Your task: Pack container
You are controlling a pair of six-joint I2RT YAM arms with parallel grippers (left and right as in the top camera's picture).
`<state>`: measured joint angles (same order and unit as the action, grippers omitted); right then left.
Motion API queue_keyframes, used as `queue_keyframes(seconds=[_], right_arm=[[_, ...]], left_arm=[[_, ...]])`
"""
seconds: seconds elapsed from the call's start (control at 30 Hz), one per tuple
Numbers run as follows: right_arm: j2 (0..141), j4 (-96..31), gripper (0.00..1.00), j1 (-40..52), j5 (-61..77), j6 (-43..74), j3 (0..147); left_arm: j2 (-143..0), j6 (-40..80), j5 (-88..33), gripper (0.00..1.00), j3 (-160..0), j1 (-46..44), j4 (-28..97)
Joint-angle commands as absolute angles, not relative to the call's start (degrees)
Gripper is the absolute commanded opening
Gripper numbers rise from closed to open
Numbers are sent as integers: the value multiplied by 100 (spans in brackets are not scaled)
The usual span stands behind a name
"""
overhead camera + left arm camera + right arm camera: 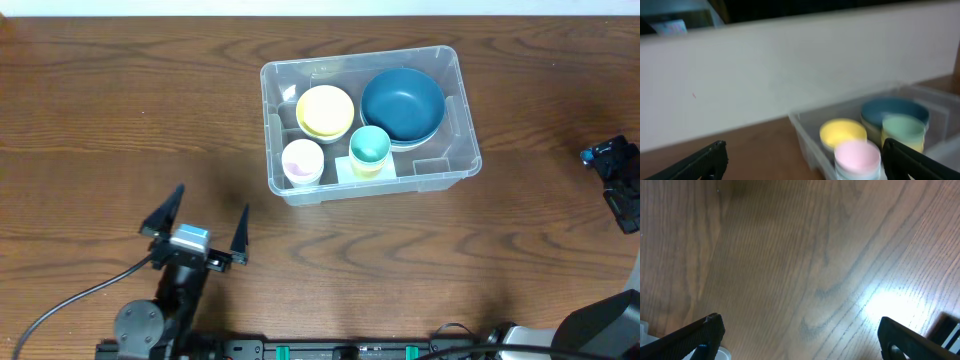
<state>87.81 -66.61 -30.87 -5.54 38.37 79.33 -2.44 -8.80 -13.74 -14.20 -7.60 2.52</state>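
Container [350,57] sat on the tabletop [120,100], filled with bowls [402,103]; with left end effector [214,197] and right end effector [800,340] both spread apart, empty, I feared a low reach clipping its rim.

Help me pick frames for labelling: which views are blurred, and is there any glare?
Overhead: sharp and evenly lit, the container crisp. Left wrist: soft and smeared, the pink cup and yellow bowl lacking clean edges. Right wrist: wood grain of the table fairly clear, but a bright glare patch washes it out towards the lower right.
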Motion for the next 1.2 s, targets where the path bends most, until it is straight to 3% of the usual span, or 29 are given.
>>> queue_keyframes(seconds=[0.0,0.37,1.17], right_arm=[[8766,-6665,99,-3111,-576,3894,7937],[8766,-6663,99,-3111,-576,3894,7937],[8766,-6663,99,-3111,-576,3894,7937]], left_arm=[[-10,-829,-1605,98,-1055,-679,78],[-10,-1092,-1577,98,-25,-561,-97],[-10,-1107,-167,98,-23,-248,408]])
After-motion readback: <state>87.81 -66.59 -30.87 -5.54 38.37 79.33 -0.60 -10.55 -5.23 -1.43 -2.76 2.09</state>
